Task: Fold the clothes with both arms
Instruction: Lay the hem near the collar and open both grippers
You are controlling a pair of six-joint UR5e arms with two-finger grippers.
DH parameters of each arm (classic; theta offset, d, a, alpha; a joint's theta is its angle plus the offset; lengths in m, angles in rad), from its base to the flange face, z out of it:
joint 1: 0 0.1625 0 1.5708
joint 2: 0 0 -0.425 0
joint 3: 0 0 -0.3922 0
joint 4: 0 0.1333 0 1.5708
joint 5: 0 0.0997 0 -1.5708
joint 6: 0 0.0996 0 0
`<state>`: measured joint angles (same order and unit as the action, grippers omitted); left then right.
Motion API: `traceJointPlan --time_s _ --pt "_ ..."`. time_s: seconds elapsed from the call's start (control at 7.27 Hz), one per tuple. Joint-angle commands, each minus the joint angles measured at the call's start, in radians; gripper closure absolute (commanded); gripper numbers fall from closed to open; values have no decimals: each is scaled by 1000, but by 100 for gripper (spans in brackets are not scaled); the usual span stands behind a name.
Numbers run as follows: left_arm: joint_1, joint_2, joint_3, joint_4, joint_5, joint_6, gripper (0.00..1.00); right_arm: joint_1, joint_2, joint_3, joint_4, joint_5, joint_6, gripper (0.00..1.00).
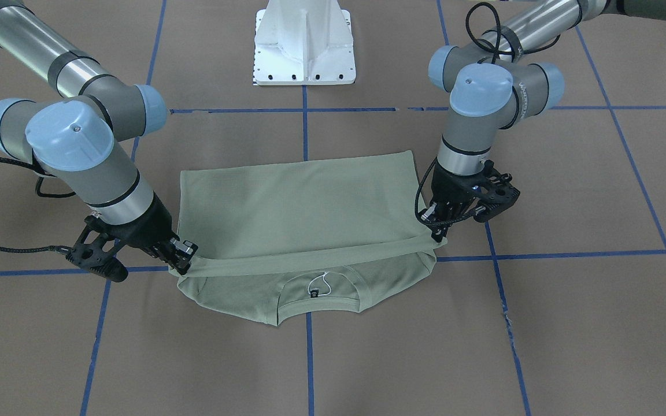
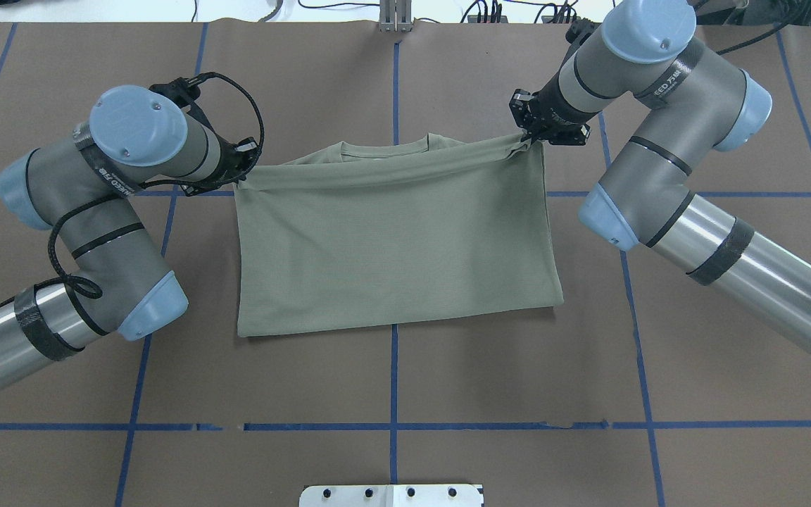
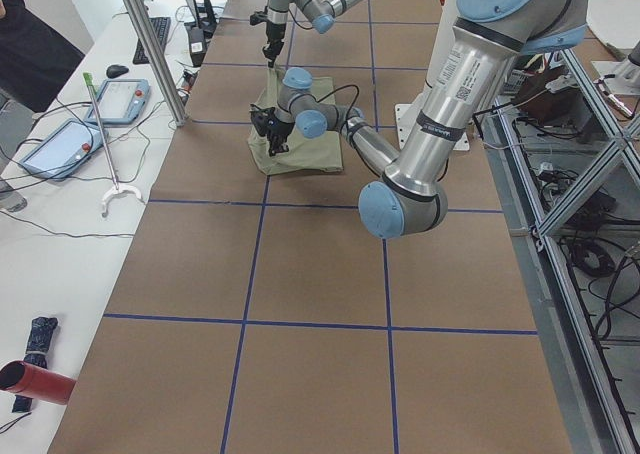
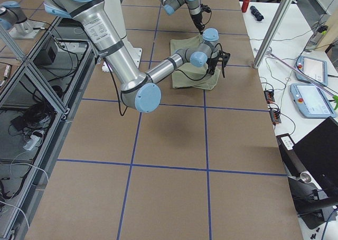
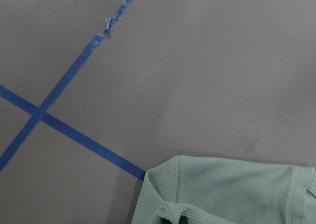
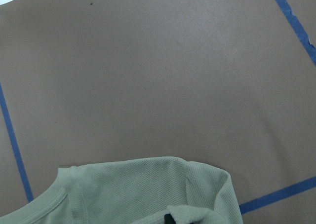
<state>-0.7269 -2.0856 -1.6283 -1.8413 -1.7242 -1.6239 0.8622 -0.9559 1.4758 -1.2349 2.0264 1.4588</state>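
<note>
The sage-green shirt (image 1: 298, 208) (image 2: 391, 246) lies folded in a rectangle at the table's middle. One edge is pulled taut across it, a little above the collar end, where a white string tag (image 1: 320, 284) shows. My left gripper (image 1: 438, 234) (image 2: 242, 177) is shut on one corner of that raised edge. My right gripper (image 1: 181, 260) (image 2: 526, 139) is shut on the other corner. Each wrist view shows a bunched shirt corner (image 5: 222, 189) (image 6: 138, 189) at its bottom edge, over brown table. The side views show the shirt (image 3: 310, 154) (image 4: 190, 73) small, between both arms.
The white pedestal base (image 1: 304, 43) (image 2: 391, 495) stands on the robot's side of the shirt. Blue tape lines (image 2: 393, 426) grid the brown table. Side benches hold tablets (image 3: 60, 144) (image 4: 311, 100), a metal post (image 3: 150, 49) and cables. A person (image 3: 25, 34) stands at the far bench.
</note>
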Motion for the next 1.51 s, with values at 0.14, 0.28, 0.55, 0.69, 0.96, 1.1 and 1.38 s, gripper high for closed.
traceJointPlan --time_s 0.14,0.28,0.55,0.69,0.96,1.1,1.38 --pt "-16 -1 11 -6 15 -1 100 0 0 -2 0 -2 0 100" --pt "-14 -2 11 -9 15 -1 100 0 0 -2 0 -2 0 100" --pt "-11 -14 13 -9 15 -8 100 0 2 -2 0 0 0 100" --pt "-8 -20 15 -10 15 -8 100 -5 2 -2 0 0 0 100" --pt "-6 -28 33 -10 15 -2 100 -20 2 0 2 0 0 100" --pt "-6 -28 34 -10 15 -1 89 -23 0 0 2 0 -2 100" --pt "-6 -28 34 -10 15 5 36 -23 0 0 2 -2 -9 30"
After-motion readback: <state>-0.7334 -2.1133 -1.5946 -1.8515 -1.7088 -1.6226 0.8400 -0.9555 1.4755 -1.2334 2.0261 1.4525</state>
